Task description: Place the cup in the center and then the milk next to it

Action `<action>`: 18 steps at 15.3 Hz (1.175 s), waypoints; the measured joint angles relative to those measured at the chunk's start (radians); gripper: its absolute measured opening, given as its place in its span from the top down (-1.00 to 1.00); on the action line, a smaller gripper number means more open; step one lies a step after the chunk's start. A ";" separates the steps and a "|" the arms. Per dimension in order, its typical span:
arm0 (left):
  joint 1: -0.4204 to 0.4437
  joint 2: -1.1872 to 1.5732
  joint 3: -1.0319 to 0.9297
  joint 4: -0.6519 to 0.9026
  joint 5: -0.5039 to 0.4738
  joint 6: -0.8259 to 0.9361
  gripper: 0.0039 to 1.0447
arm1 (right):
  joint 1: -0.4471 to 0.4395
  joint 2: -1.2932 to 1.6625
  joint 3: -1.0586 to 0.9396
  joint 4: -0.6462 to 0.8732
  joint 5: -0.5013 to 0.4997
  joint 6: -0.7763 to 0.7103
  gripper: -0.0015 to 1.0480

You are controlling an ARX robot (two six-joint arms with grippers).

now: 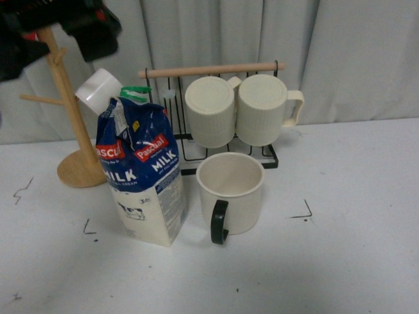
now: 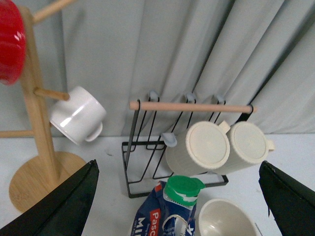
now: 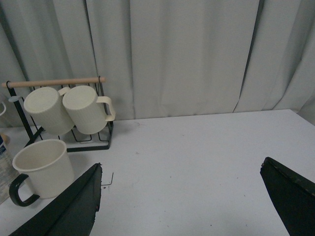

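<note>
The cream cup (image 1: 230,192) stands upright on the white table (image 1: 367,261), black handle toward me; its smiley face is hidden. The blue-and-white milk carton (image 1: 144,181) with a green cap stands close on the cup's left. My left arm (image 1: 58,28) is high at the far left. In the left wrist view my left gripper (image 2: 177,163) is open and empty, above the milk (image 2: 165,214) and the cup (image 2: 224,219). My right gripper (image 3: 182,163) is open and empty over bare table, well right of the cup (image 3: 42,167).
A black wire rack (image 1: 188,147) behind the cup holds two ribbed cream mugs (image 1: 211,109) on their sides. A wooden mug tree (image 1: 73,135) at the back left carries a small white cup (image 1: 99,91). Black corner marks (image 1: 302,212) lie on the table. A grey curtain closes the back.
</note>
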 joint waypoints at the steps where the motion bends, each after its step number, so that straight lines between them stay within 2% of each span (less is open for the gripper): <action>1: 0.023 -0.061 -0.011 -0.017 0.017 -0.008 -0.88 | 0.000 0.000 0.000 0.000 0.000 0.000 -0.87; 2: 0.037 -0.125 -0.050 0.049 -0.039 0.031 -0.77 | 0.000 0.000 0.000 0.000 0.000 0.000 -0.87; 3: 0.075 -0.218 -0.119 0.043 -0.101 0.103 -0.53 | 0.000 0.000 0.000 0.000 0.000 0.000 -0.87; 5: 0.143 -0.364 -0.278 0.081 -0.102 0.196 -0.01 | 0.000 0.000 0.000 0.000 0.000 0.000 -0.87; 9: 0.171 -0.501 -0.457 0.099 -0.054 0.221 0.93 | 0.000 0.000 0.000 0.000 0.000 0.000 -0.87; 10: 0.213 -0.544 -0.489 0.098 0.000 0.223 0.97 | 0.000 0.000 0.000 0.000 0.000 0.000 -0.87; 11: 0.249 -0.589 -0.527 0.082 0.006 0.223 0.97 | 0.000 0.000 0.000 0.000 0.000 0.000 -0.87; 18: 0.241 -0.848 -0.647 -0.062 0.019 0.224 0.97 | 0.000 0.000 0.000 0.000 0.000 0.000 -0.87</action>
